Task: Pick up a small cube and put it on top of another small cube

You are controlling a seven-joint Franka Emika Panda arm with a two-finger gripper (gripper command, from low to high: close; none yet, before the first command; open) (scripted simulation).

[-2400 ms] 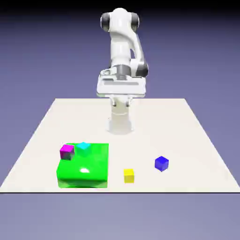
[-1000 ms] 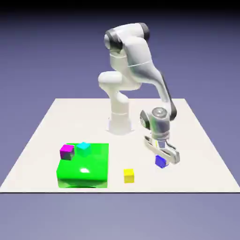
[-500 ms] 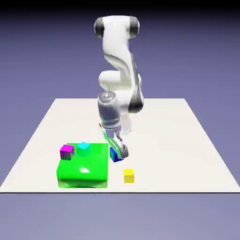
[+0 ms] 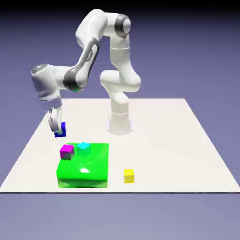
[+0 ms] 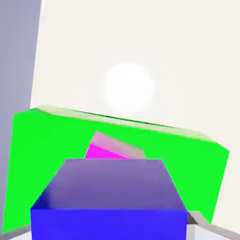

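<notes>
Between the jaws, a smooth blue cube point(image 4: 60, 130), square-edged.

Dark blue cube point(image 5: 110, 199) cut by bottom edge, hides fingers; magenta cube point(image 5: 110, 149) half hidden.

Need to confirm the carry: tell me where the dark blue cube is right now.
In the exterior view the dark blue cube is held in the gripper at the left, above the green block and its magenta cube.

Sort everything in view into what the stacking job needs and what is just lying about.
Job: two-finger gripper, small dark blue cube in its grip, small magenta cube.
Lying about: small cyan cube, small yellow cube, large green block.
</notes>
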